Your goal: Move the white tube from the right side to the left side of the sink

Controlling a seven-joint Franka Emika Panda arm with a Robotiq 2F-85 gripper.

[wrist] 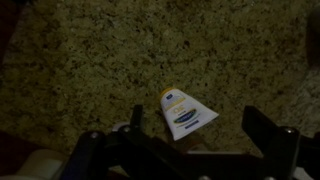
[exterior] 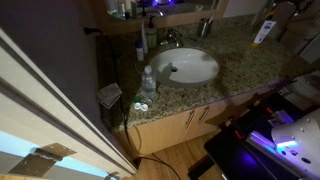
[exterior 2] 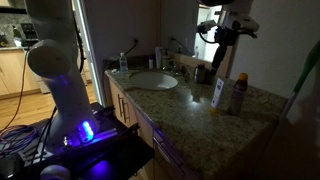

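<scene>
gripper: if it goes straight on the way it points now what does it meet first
Most likely the white tube, upright on the granite countertop right below the open gripper, though depth is hard to judge.

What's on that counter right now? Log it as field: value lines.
tube: white tube standing upright on the granite counter, not held
neighbour: dark bottle close beside the tube
basin: sink further along the counter, apart from the tube
arm: gripper open, raised above the tube
task state: tube not yet grasped
</scene>
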